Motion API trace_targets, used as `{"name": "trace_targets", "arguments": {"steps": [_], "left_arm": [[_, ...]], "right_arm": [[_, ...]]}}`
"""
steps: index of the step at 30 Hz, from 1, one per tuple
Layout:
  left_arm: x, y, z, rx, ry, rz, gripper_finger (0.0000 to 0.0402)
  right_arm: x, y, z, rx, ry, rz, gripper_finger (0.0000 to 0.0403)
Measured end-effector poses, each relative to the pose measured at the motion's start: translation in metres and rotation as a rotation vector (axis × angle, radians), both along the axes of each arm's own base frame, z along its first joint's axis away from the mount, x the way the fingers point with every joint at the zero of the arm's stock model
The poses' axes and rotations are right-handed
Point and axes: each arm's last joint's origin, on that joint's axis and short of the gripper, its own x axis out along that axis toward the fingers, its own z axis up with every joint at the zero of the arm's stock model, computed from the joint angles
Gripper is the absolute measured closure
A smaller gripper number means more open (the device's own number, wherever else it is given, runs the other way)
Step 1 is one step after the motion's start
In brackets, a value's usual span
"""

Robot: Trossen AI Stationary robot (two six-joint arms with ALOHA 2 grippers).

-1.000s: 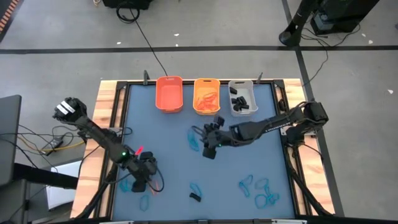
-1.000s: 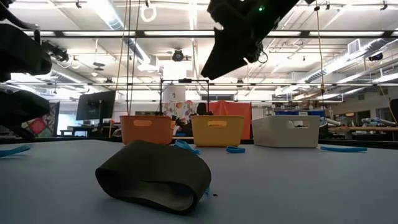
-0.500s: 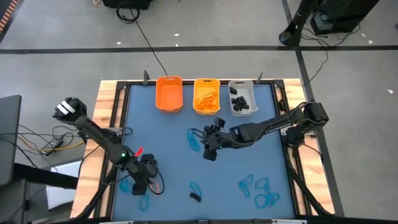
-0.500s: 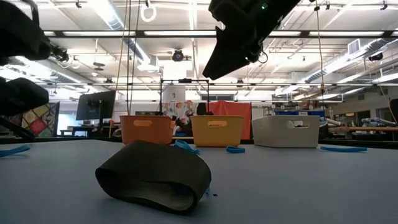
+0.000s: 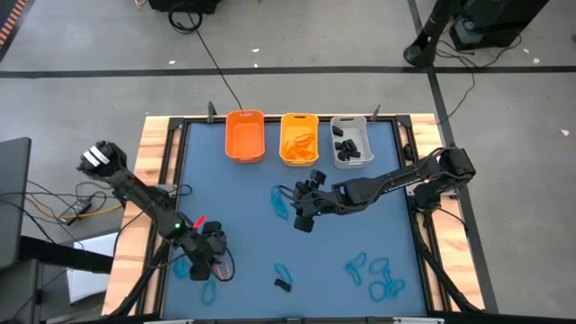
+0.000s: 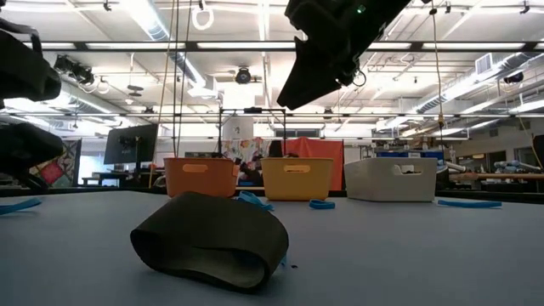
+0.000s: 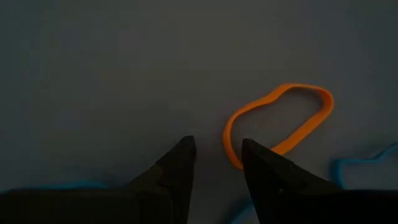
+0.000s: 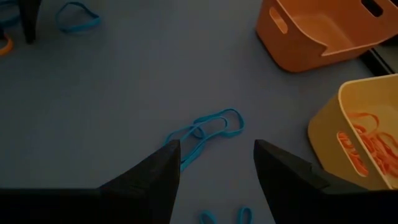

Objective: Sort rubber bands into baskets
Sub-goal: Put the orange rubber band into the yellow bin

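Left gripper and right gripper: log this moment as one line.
left gripper: jaws open over orange band, nothing held | right gripper: jaws open above blue bands, nothing held | orange basket: empty

3 baskets (image 5: 298,139) stand in a row: 1 orange, 1 yellow-orange, 1 light grey. The grey one holds about 4 black bands (image 5: 349,146). 1 black band (image 5: 283,285) lies on the table. 2 arms are in view.
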Motion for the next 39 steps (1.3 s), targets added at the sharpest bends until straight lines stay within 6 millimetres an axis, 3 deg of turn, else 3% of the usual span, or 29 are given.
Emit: {"name": "trace_targets", "arguments": {"steps": [6, 12, 20, 27, 33, 39], "left_arm": [[0.0, -0.001, -0.008, 0.033, 0.019, 0.026, 0.0283], [0.003, -0.003, -0.007, 0.019, -0.019, 0.009, 0.0389], [0.02, -0.008, 0.01, 0.112, -0.204, 0.03, 0.0398], [0.045, 0.006, 0.027, 0.251, -0.331, 0.146, 0.0398], [0.049, 0.007, 0.037, 0.126, -0.133, 0.051, 0.0395], [0.035, -0.006, 0.031, 0.024, -0.035, -0.02, 0.0379]], "right_arm": [[0.0, 0.0, 0.0, 0.0, 0.001, 0.0, 0.0188], [0.0, 0.0, 0.0, 0.0, 0.001, -0.001, 0.0188], [0.001, 0.0, 0.001, 0.004, -0.017, -0.002, 0.0188], [0.01, 0.005, -0.001, 0.071, -0.083, 0.043, 0.0188], [0.017, 0.018, -0.027, 0.109, -0.012, 0.118, 0.0188], [0.021, 0.016, -0.04, 0.093, 0.022, 0.124, 0.0188]]}}
